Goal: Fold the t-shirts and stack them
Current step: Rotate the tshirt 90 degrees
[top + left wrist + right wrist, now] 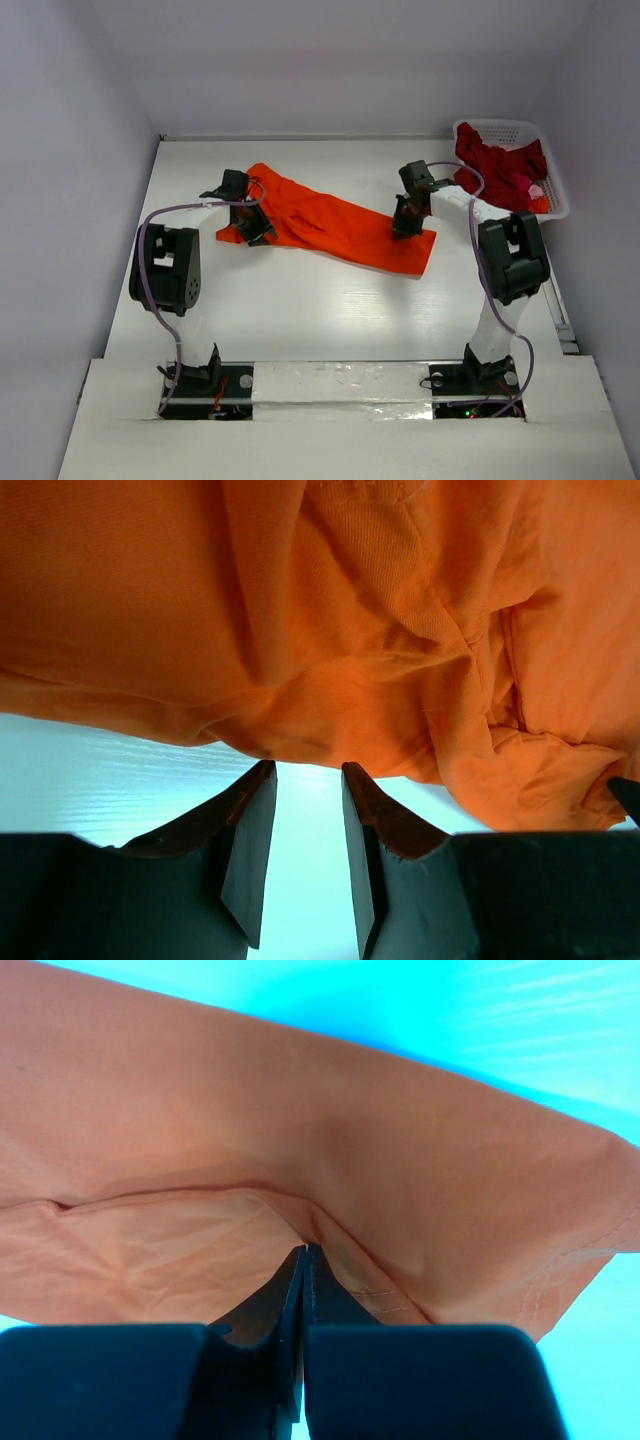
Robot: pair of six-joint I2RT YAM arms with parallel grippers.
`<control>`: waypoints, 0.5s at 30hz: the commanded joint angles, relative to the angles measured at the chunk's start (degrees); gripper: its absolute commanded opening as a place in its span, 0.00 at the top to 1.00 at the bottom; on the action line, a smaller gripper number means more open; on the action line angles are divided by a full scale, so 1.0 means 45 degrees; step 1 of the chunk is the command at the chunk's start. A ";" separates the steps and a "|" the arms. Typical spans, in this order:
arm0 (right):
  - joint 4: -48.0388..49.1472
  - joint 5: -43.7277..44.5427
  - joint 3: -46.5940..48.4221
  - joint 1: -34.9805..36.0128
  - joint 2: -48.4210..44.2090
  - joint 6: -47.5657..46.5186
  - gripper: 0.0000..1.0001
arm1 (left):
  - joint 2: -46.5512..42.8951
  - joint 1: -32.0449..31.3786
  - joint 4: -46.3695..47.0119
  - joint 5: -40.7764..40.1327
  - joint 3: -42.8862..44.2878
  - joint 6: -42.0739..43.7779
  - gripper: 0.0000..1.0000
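orange t-shirt (pixel 335 228): soft wrinkled cloth, lay in a long slanted strip on the smooth white desk (pixel 330 310)
left tool (pixel 308 780): jaws parted, empty, at the bunched end
right tool (pixel 303 1252): jaws shut, empty, over the cloth
crimson t-shirt (pixel 495 165): crumpled in the latticed basket (pixel 557 195)

Robotics lab test cell, plain white walls (pixel 350 60) enclosing a white table (pixel 320 310), cabled left arm (pixel 165 268) and right arm (pixel 513 260) bolted at its near edge, silver tape strip (pixel 340 390) between the bases, white latticed basket (pixel 500 124) in the far corner.
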 commanded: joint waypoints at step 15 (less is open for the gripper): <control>-0.0015 -0.0152 -0.0137 -0.1144 -0.1187 -0.0410 1.00 | -0.0136 0.0196 -0.0158 0.0113 0.0411 0.0229 0.71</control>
